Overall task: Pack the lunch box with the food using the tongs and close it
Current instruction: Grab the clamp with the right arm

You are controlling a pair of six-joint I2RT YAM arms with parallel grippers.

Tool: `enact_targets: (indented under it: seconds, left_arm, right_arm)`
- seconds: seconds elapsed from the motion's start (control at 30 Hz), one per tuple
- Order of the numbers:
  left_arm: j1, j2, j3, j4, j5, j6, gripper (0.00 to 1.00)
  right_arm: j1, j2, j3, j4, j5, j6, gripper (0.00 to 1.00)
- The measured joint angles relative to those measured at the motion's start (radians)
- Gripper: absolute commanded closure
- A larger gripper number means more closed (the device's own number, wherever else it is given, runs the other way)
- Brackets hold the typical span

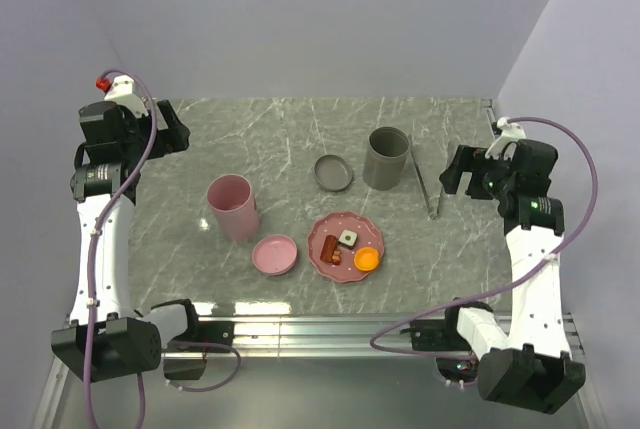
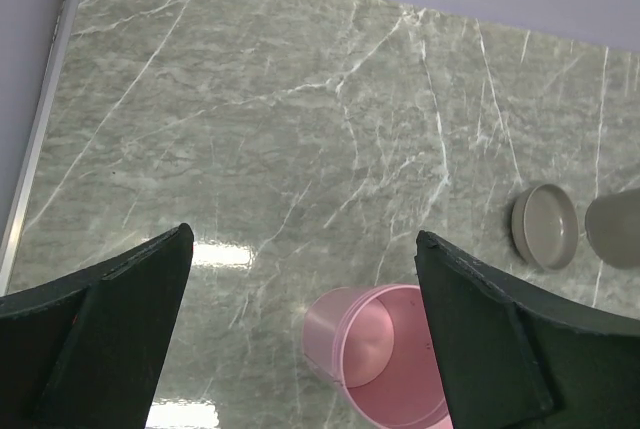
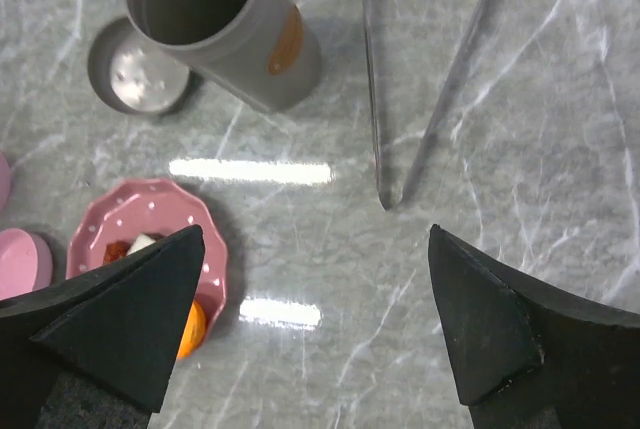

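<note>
Your left end effector hangs at the upper left of the overhead frame, above bare desk. Its fingers stand wide apart with nothing between them. From its wrist camera you look down on marble and, at the bottom edge, into the open mouth of the pink container.

Your right end effector sits at the right of the overhead frame. Its fingers are equally spread and it holds nothing. The tongs lie flat on the desk just left of it and touch neither finger. In the right wrist view their joined end points toward the bottom of the frame, and the two thin arms fan out toward the top.

The grey container stands upright and uncovered just left of the tongs. Its grey lid lies on the desk beside it, farther left. The pink container stands upright left of centre, with the pink lid lying below and to its right. You cannot tell which of the two containers is the lunch box.

The food is all on the pink scalloped plate at lower centre. The orange slice lies at the plate's lower right. The pale cube sits near the middle. The sausage bits lie on the left part of the plate, just beside the cube.
</note>
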Motion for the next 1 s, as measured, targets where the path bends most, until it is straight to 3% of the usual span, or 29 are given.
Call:
enact_targets:
  seconds: [0.47, 1.0]
  left_arm:
    - [0.0, 0.085, 0.014, -0.047, 0.029, 0.035, 0.01]
    - [0.0, 0.102, 0.039, -0.058, 0.074, 0.028, 0.01]
  right_arm:
    - [0.091, 0.256, 0.049, -0.122, 0.1, -0.032, 0.0]
    - [0.221, 0.585, 0.033, 0.036, 0.34, 0.144, 0.0]
